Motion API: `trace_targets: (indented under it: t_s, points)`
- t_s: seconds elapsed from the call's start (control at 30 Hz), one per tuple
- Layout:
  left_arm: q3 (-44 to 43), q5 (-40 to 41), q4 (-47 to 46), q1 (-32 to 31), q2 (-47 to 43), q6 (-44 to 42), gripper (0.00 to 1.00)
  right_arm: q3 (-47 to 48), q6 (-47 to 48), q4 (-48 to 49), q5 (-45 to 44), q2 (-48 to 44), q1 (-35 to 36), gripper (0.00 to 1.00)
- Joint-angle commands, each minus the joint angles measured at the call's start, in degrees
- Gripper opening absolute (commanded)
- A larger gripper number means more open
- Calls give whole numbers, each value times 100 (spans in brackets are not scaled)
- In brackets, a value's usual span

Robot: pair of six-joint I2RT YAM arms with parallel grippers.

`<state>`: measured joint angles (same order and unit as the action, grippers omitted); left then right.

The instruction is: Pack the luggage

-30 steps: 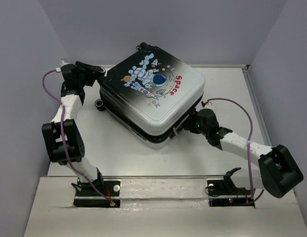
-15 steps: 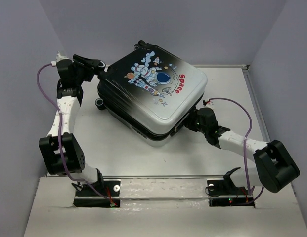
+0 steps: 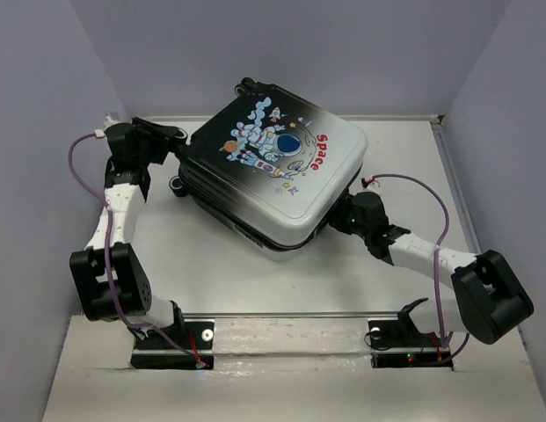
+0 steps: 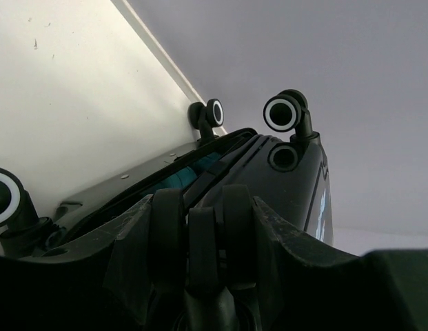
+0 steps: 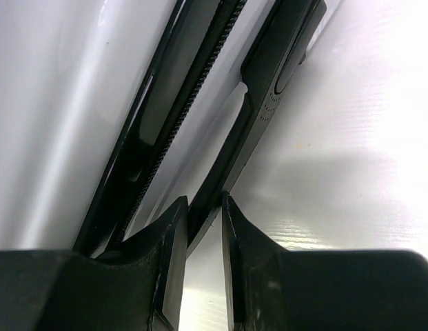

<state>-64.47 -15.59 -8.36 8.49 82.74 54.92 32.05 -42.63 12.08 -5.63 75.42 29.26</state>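
Luggage (image 3: 273, 171) lies flat on the worktop (image 3: 211, 272) between the two arms. Its astronaut shell faces up, and it is turned so that one corner points toward the arm bases. The lid is down, but in the left wrist view the seam at the wheel end gapes a little and something teal (image 4: 200, 169) shows through it.

The left claw (image 3: 171, 139) is at that far-left end, right at the wheels (image 4: 281, 112). Its fingers (image 4: 165, 227) straddle one of the case's wheels, which fills the gap between them, so it reads as a grasp on the case. The right claw (image 3: 337, 218) is at the near-right side, narrowed onto the lower end of the black side handle (image 5: 269, 117), with the zip track (image 5: 193, 89) just beside it. It looks clenched on that handle.

The job in hand seems to be steadying and squaring the case so the seam can be closed. To do that well:

- Both arms should act together, because a pull from one end alone would swing the case on its wheels.
- The handle is thin and sits near the fingertips, so the right claw should pull along it rather than twist.
- The shell should be kept flat on the worktop.
- The teal cloth is best pressed inside before the zip runs past, or it may jam in the teeth.
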Motion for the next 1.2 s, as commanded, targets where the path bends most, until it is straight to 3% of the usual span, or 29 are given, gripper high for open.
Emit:
trace_targets:
  t_s: [0.0, 0.37, 0.63, 0.7, 0.73, 0.77, 0.87, 0.97, 1.03, 1.17]
  points:
    - [22, -1104, -579, -182, -31, -314, 6, 11, 229, 445, 255, -106, 45, 15]
    - [31, -1253, -737, 30, 621, -438, 6, -6, 370, 190, 185, -291, 45, 23]
    - [57, -1262, -860, 118, 867, -491, 6, 117, 686, -337, 238, -914, 45, 28]
    - [31, -1227, -834, 126, 910, -534, 13, 169, 773, -539, 299, -1029, 45, 35]
    - [39, -1209, -825, 126, 911, -535, 18, 196, 826, -618, 334, -1168, 45, 44]
    - [74, -1139, -799, 135, 885, -578, 34, 213, 914, -784, 421, -1231, 45, 48]
    - [197, -946, -772, 144, 736, -614, 67, 301, 1168, -1083, 693, -1529, 45, 57]
    - [259, -797, -729, 179, 586, -649, 88, 416, 1380, -1408, 879, -1697, 45, 57]
    - [259, -700, -650, 197, 384, -675, 99, 442, 1556, -1480, 1194, -1846, 45, 58]
    - [128, -314, -326, 206, 129, -885, 99, 346, 1784, -1489, 1792, -2075, 45, 54]
